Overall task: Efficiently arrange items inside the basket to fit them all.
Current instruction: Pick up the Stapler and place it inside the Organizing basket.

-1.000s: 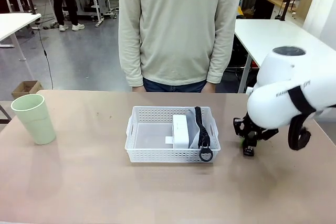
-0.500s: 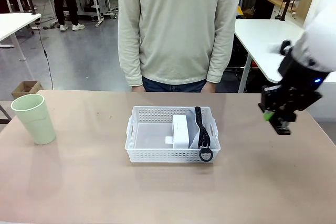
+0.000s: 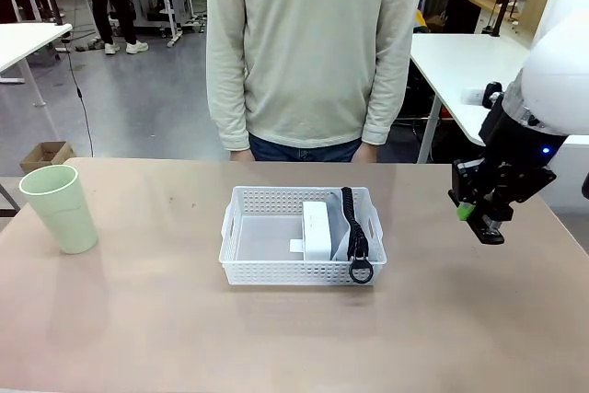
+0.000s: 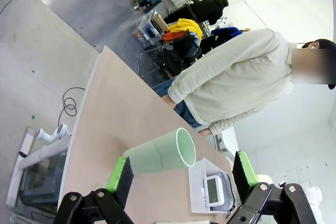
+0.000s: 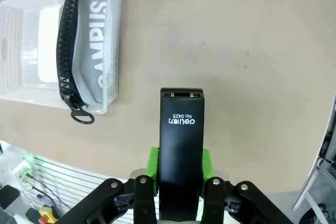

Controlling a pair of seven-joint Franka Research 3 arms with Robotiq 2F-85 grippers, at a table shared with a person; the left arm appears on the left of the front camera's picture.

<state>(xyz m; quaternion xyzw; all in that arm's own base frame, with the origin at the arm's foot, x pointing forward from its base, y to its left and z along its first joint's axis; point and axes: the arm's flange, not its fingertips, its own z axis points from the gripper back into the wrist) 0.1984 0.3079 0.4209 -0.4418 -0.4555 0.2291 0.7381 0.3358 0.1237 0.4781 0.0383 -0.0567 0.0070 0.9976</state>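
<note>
Black stapler (image 3: 488, 229) is pinched tight in the right jaws, held up off the table (image 3: 138, 319) over on the robot's right side. In the front view the basket (image 3: 241, 269) sits mid-table, so it lies to the left of those jaws, with a gap between them. The white box (image 3: 316, 230) stands on edge around the middle of the basket, and the pouch (image 3: 351, 223) is squeezed between it and the right wall, its strap ring hanging over the near rim. The left half of the basket is bare. The pale green cup (image 3: 60, 209) stands upright way off at the table's left end, and the person stands at the far edge with arms down.

In the left wrist view, the left jaws are spread wide with nothing in them, and the green pads (image 4: 119, 174) frame the cup (image 4: 160, 155) farther off. That arm is clearly the nearer one for the cup.

In the right wrist view, the stapler (image 5: 181, 140) pokes straight out along the fingers, gripped around its middle. Its long axis runs roughly parallel to the pouch (image 5: 86, 51) and the box (image 5: 50, 40). My guess is the drop needs to carry past both of them into the free half, staying parallel.
</note>
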